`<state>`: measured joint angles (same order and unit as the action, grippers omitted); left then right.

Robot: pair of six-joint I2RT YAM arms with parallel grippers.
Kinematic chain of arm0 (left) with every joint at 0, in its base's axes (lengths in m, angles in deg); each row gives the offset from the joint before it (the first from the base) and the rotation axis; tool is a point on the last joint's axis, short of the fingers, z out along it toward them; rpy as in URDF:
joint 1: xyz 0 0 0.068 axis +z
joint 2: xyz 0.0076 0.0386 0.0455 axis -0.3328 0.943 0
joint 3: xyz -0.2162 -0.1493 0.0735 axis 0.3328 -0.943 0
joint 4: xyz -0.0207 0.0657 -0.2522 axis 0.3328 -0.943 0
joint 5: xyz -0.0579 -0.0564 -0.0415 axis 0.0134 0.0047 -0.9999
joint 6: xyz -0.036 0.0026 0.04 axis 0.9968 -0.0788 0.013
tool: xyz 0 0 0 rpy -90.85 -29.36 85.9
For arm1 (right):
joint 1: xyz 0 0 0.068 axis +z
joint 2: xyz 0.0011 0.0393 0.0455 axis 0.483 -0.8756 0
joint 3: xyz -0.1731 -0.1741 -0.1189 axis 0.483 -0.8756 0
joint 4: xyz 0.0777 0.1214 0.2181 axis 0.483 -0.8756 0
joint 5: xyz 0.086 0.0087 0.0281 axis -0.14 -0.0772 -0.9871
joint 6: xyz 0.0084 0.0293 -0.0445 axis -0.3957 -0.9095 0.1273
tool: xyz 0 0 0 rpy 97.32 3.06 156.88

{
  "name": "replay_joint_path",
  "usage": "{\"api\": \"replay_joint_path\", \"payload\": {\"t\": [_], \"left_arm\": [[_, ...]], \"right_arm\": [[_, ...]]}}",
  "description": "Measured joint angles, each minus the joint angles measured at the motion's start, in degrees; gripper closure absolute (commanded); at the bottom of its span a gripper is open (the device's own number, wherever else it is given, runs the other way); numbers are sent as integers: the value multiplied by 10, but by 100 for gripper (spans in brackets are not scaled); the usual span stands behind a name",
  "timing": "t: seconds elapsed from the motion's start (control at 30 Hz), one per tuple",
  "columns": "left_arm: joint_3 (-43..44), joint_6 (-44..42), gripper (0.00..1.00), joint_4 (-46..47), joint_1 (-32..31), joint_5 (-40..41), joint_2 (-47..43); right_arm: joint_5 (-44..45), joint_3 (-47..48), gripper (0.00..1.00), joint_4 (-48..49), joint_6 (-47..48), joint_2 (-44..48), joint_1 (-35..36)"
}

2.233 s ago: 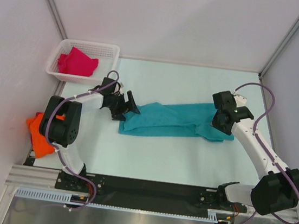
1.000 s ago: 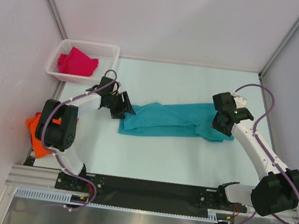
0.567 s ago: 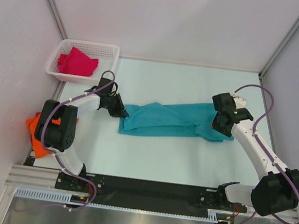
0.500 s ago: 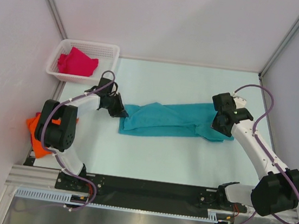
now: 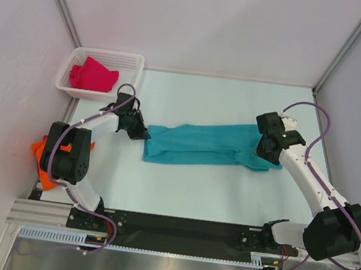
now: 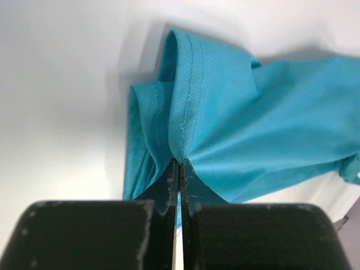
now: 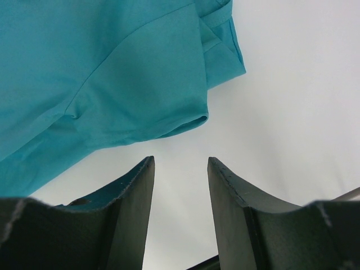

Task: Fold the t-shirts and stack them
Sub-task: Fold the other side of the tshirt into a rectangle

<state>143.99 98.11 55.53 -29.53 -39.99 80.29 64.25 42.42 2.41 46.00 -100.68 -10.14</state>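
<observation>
Left wrist view: the left hand (image 6: 179,166) pinches a bunched hem of the teal-blue t-shirt (image 6: 253,112), stretched on the surface (image 6: 67,84) near the white basket (image 5: 111,53), while the right hand (image 7: 180,161), fingers spread, sits at the end farthest from the basket, apparently not touching.

1. The pale, smooth table top (image 5: 226,193) spans the space between the white walls;
2. a rumpled teal-blue cloth t-shirt (image 5: 199,144) lies stretched sideways across its middle;
3. a white plastic lattice basket (image 5: 111,53) stands at the far left corner;
4. a bright orange cloth t-shirt (image 5: 39,157) lies bunched at the left edge.
</observation>
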Motion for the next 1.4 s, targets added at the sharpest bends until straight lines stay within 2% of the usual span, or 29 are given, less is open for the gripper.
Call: {"api": "replay_joint_path", "payload": {"t": [0.27, 0.37, 0.4, 0.47, 0.5, 0.53, 0.6, 0.7, 0.9, 1.1, 1.4], "left_arm": [[3, 14, 98, -7, 23, 24, -7], [11, 15, 86, -7, 24, 23, -4], [13, 14, 72, -7, 24, 22, -3], [16, 14, 54, -6, 24, 17, 0], [16, 14, 39, -6, 24, 13, 0], [16, 12, 32, -6, 24, 9, 0], [16, 12, 22, -5, 24, 6, -1], [16, 8, 14, -16, 24, 14, -11], [39, -14, 10, -74, 24, 55, -106], [58, -32, 9, -88, 24, 68, -200], [31, -42, 9, -107, 24, 66, -212]], "right_arm": [[2, 0, 52, 0, 2, 0, 0], [5, 0, 51, 0, 2, 0, 0], [6, 0, 51, 0, 3, 0, 0], [7, 0, 51, 0, 3, 0, 0], [7, 0, 51, 0, 4, -2, -2], [7, 0, 51, 0, 4, -3, -3], [5, 0, 50, 4, 7, -11, -6], [-7, 0, 50, 23, 14, -39, -24], [-35, 18, 49, 74, 34, -160, -74], [-71, 79, 47, 113, 45, -276, -125], [-70, 103, 46, 129, 57, -301, -160]]}}
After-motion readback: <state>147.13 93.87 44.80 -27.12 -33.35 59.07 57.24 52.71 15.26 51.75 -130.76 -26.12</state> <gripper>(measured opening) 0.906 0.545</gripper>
